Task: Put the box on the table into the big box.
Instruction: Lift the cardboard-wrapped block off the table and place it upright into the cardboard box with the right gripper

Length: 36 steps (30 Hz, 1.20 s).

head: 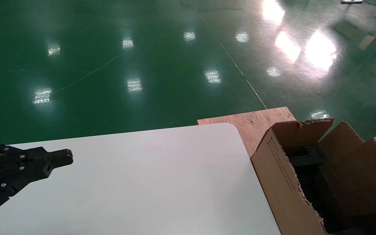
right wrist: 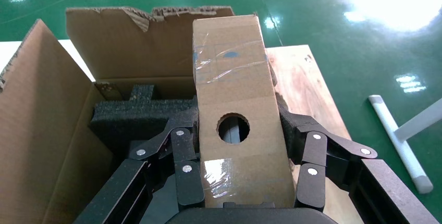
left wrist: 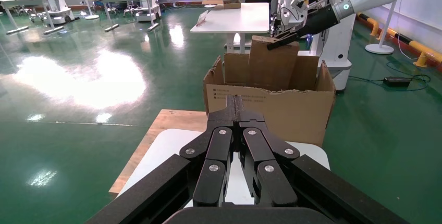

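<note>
Your box is clamped between the fingers of the right gripper. Its long side points straight out past the fingertips, right above the open big box, over the dark foam. So the way to go is down. The left gripper, pressed together, waits far off over the table.

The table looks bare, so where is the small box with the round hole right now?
The box is off the table, shut in the right gripper over the open big box, above its dark foam.
</note>
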Each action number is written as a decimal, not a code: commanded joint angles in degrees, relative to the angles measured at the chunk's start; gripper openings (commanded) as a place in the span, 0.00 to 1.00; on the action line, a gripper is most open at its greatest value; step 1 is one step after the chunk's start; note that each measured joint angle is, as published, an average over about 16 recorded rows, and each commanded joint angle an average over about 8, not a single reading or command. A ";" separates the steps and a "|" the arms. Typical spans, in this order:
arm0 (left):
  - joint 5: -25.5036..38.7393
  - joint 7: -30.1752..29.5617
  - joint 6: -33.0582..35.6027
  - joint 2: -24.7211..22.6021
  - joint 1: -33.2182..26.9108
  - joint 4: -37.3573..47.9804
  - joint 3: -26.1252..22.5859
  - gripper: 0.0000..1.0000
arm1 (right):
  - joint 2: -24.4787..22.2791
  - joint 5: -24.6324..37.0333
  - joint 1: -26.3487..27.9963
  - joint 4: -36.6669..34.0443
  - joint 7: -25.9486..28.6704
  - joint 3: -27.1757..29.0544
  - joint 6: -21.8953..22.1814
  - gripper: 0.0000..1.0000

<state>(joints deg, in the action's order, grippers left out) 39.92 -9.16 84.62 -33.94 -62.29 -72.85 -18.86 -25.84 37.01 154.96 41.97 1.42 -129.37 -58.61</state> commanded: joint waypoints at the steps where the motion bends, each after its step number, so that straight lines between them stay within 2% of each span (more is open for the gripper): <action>1: 0.00 0.00 0.00 0.00 0.00 0.00 0.00 0.00 | 0.17 0.03 1.19 -0.75 -0.22 -1.23 -0.28 0.00; 17: -0.02 0.01 -0.01 0.01 -0.01 0.00 -0.02 0.00 | -0.53 0.08 5.38 -6.08 -1.39 -5.77 -2.82 0.00; 36: -0.03 0.02 -0.02 0.02 -0.01 0.00 -0.05 0.00 | 0.76 -1.21 9.03 -7.03 -2.65 -11.68 -0.37 0.00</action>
<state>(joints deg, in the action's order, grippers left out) 39.89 -9.14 84.60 -33.93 -62.30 -72.85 -18.91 -25.07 35.77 164.03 35.16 -1.15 -141.25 -58.89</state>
